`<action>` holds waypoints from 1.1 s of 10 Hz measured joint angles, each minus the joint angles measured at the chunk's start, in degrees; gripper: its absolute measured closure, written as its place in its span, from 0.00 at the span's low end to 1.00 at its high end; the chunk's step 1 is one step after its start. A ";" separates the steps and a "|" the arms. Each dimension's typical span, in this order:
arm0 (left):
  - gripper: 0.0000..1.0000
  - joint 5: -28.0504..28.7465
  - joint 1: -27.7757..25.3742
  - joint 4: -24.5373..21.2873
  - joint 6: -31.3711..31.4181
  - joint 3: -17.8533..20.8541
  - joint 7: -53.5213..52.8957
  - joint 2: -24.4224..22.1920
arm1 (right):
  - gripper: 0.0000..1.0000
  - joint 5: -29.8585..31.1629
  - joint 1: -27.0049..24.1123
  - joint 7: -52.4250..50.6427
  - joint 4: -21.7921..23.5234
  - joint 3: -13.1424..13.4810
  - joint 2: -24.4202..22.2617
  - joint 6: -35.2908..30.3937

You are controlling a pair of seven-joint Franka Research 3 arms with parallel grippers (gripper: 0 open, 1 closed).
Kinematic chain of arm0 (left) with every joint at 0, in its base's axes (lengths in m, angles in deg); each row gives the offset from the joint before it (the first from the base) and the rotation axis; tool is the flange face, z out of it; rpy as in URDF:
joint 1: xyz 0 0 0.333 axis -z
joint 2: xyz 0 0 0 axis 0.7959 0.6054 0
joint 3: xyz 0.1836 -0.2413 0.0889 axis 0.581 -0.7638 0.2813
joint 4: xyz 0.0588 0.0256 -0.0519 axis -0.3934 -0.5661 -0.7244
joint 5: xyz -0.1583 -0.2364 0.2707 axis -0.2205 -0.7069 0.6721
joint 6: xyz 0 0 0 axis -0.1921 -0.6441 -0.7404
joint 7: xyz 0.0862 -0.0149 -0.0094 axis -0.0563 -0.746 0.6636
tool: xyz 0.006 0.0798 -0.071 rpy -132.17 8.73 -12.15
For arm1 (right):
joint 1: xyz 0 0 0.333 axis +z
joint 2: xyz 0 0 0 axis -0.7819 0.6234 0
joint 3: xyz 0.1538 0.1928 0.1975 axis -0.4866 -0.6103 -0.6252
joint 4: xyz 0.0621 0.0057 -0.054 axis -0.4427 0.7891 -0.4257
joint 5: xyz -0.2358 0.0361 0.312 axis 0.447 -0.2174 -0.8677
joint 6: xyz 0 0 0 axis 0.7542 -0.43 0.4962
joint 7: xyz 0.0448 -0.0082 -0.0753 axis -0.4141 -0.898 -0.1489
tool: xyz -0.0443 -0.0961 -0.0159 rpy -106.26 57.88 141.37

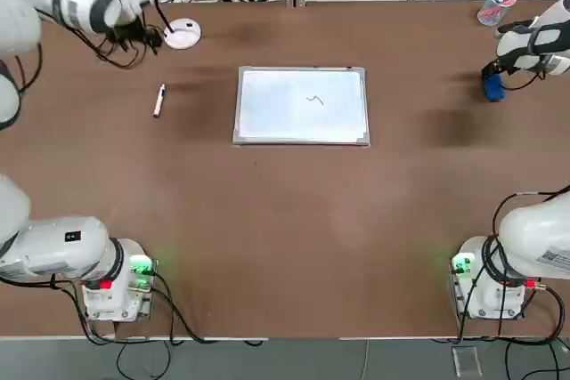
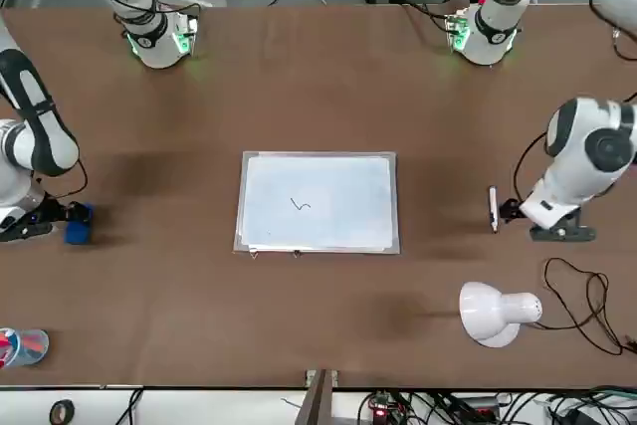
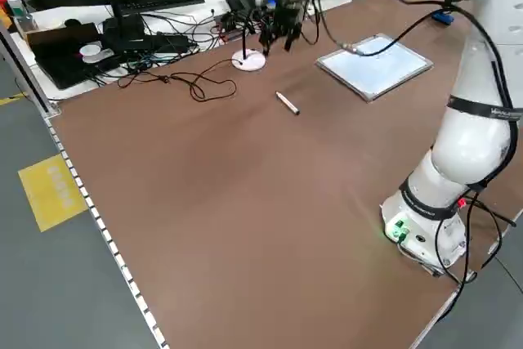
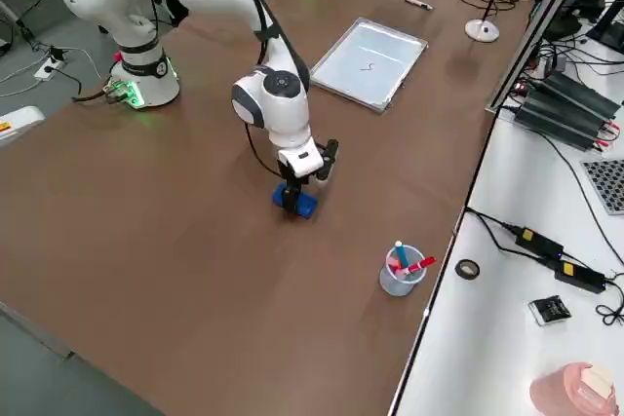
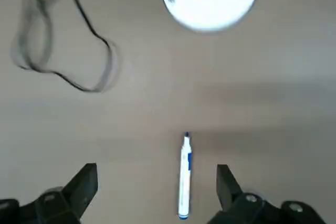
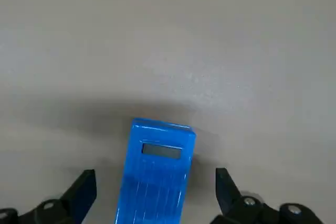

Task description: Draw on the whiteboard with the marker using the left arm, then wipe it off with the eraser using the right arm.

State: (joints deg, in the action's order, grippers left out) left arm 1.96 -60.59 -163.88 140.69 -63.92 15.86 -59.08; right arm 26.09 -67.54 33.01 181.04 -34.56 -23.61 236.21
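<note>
Brown surface (image 1: 294, 238) w/ cables, a desk lamp (image 1: 183, 34) and a cup of pens (image 1: 492, 8) along the far edge; a white bench w/ electronics lies beyond.

Left arm (image 1: 53, 251) reaches to the far left; its claw (image 1: 134, 37) hangs above the surface, fingers spread, nothing in them. Right arm (image 1: 534, 238) reaches far right; its claw (image 6: 156, 195) is spread wide either side of the eraser (image 6: 156, 169), not gripping it — prob. staged for the wipe.

Whiteboard (image 1: 301, 105) lies flat mid-surface, silver frame, grey corner caps, one small dark squiggle (image 1: 314, 100) on it, so drawing looks done.

Eraser: small blue block w/ a grey label, flat on the surface, well right of the board.

Marker (image 1: 159, 100): slim white pen, dark tip, blue band, lying loose left of the board, apart from it.
</note>
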 joint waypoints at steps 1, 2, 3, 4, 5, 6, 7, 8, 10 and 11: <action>0.00 -0.76 0.16 0.31 -1.98 -0.01 -0.06 -2.86 | 0.00 0.00 0.00 0.00 0.10 0.00 0.02 0.33; 0.00 -2.17 0.56 0.75 -5.13 -0.01 -0.57 -5.67 | 0.00 0.00 0.00 0.00 0.23 0.00 0.07 0.62; 0.00 -4.09 1.22 1.57 -9.57 0.10 -1.66 -8.32 | 0.00 0.00 0.01 0.00 0.37 -0.01 0.15 0.99; 0.00 -6.17 2.11 2.76 -14.34 0.68 -3.15 -10.60 | 0.00 0.00 0.01 0.00 0.50 -0.01 0.25 1.31; 0.00 -8.14 3.40 3.96 -18.29 1.96 -4.88 -12.59 | 0.00 0.00 0.01 0.00 0.60 -0.01 0.34 1.55; 0.00 -9.63 5.03 4.87 -21.29 3.94 -6.44 -14.41 | 0.00 0.00 0.01 0.00 0.66 -0.01 0.42 1.74; 0.00 -10.44 6.54 5.46 -23.76 6.07 -7.63 -16.20 | 0.00 0.00 0.01 0.00 0.69 -0.01 0.50 1.92; 0.00 -10.87 7.26 5.71 -25.84 7.39 -8.37 -17.82 | 0.00 0.00 0.01 0.00 0.72 0.00 0.62 2.16; 0.00 -11.44 7.45 5.78 -29.46 8.31 -8.95 -20.89 | 0.00 0.00 0.01 0.00 0.77 0.03 1.03 2.78; 0.00 -11.87 7.45 5.78 -31.24 8.36 -8.82 -22.27 | 0.00 0.00 0.01 0.00 0.78 0.04 1.28 3.02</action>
State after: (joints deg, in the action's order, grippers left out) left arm -9.91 -53.14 -158.10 109.45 -55.56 7.05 -81.35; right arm 26.08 -67.53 33.01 181.82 -34.52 -22.33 239.23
